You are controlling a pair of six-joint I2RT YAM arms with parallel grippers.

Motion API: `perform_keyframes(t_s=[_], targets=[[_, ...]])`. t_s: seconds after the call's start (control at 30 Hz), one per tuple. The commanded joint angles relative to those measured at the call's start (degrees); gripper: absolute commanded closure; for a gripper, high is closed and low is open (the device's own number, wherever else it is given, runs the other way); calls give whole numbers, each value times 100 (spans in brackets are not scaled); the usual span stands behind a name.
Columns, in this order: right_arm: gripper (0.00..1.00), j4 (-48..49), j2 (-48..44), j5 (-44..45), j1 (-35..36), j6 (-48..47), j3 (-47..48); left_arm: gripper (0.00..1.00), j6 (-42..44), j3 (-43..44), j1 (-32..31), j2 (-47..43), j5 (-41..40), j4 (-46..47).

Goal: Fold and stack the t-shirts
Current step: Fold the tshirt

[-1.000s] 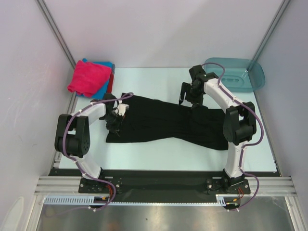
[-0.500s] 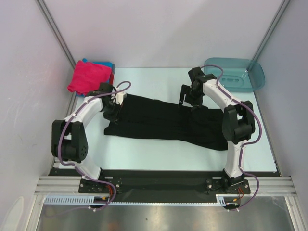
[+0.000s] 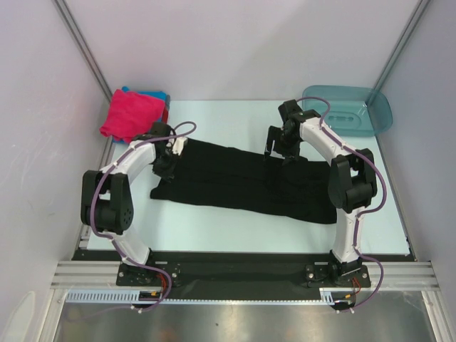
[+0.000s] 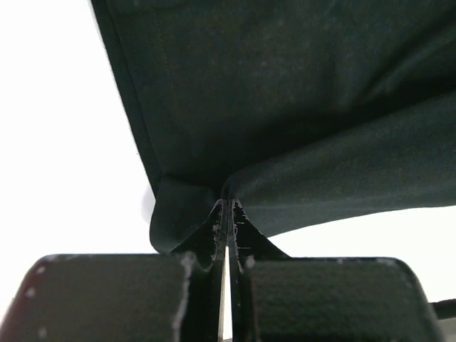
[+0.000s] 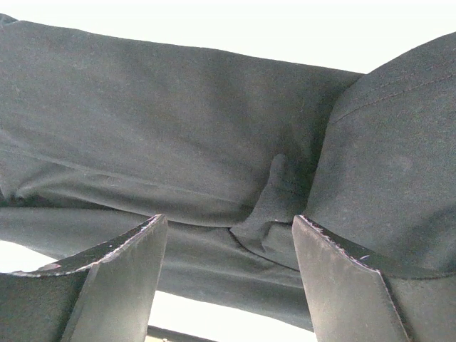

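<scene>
L gripper (image 4: 228, 206) is closed tight, no gap I can see between the fingers. It has a pinch of the black tee (image 3: 242, 182) at its near-left corner. In the L wrist cam the cloth bunches right into the fingertips, with the hem folding under just left of them.

R gripper (image 5: 228, 219) is wide open with nothing clamped. It hangs over the tee's far edge, right of centre. In the R wrist cam a small raised wrinkle of black cloth sits between the two fingers (image 5: 121, 256). Can't tell whether the tips are touching the fabric or just above it.

The black tee lies stretched across the mid table (image 3: 235, 224) as a long band. It runs from the L gripper down toward the R arm's elbow, and the right end goes under that arm. Starburst print isn't visible from any cam.

The folded stack is in the far-left corner, well apart from the black tee. The pink tee (image 3: 132, 114) is on top, and the blue tee (image 3: 158, 95) peeks out behind it. There's a dark red edge at the stack's right side, prob the red one, but it's too small to be sure.

The teal basin (image 3: 349, 110) is in the far-right corner.
</scene>
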Motion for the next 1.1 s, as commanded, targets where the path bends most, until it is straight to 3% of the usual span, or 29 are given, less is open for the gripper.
perform_keyframes(t_s=[0.0,0.43,0.67,0.7,0.9,0.97,1.0,1.07], targets=[[23,0,27,16,-2,79,-15,100,45,356,-80,-269,-34,267],[24,0,124,-10,16,141,-6,100,177,-91,-660,-656,293,591],[23,0,150,-36,16,132,20,98,-60,-302,-748,-964,-672,1039],[23,9,159,-45,15,132,20,92,-138,-329,-748,-895,-1092,1032],[24,-44,142,-28,24,80,20,97,-350,-22,-660,107,-1413,680],[24,-70,124,-10,15,71,11,91,-455,136,-634,510,-1386,593],[24,-88,107,-1,15,53,3,73,-464,215,-599,695,-1325,488],[24,-88,71,34,15,53,-32,63,-604,532,-581,1003,-1289,120]])
